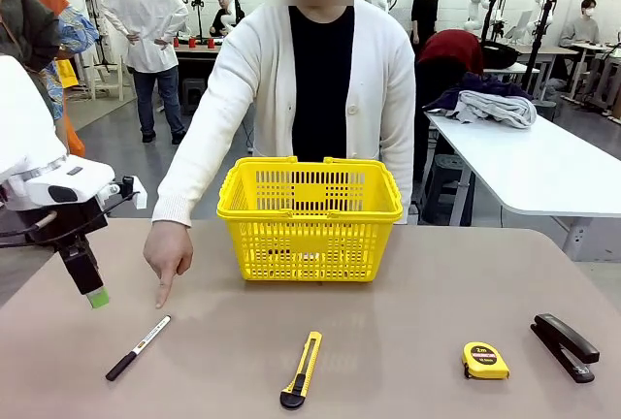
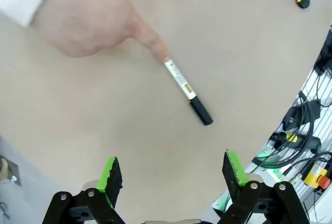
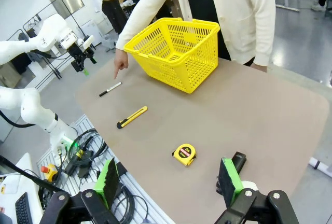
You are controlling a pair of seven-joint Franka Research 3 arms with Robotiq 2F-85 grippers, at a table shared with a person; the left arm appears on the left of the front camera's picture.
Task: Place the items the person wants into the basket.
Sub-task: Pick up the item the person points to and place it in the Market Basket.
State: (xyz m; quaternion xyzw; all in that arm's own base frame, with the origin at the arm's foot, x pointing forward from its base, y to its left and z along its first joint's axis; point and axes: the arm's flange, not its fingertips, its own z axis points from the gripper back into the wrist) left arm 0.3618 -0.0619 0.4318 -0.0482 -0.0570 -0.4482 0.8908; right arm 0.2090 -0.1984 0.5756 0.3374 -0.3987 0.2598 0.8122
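Note:
The person's hand [image 1: 170,254] points down at a white-barrelled pen with a black cap [image 1: 138,347] lying on the table's left front. In the left wrist view the fingertip nearly touches the pen [image 2: 185,90]. My left gripper [image 2: 171,175] hovers open above the table, left of the hand, with the pen ahead of its fingers; from the front the left gripper [image 1: 94,291] hangs left of the pen. The yellow-and-black utility knife [image 1: 302,370] lies at the front middle. The yellow basket [image 1: 310,217] stands before the person. My right gripper [image 3: 170,180] is open, high over the table's corner. The pen is in view.
A yellow tape measure [image 1: 484,360] and a black stapler [image 1: 564,346] lie at the front right. The stapler [image 3: 237,161] sits just beyond my right fingers. Bare tabletop lies between the basket and the tools.

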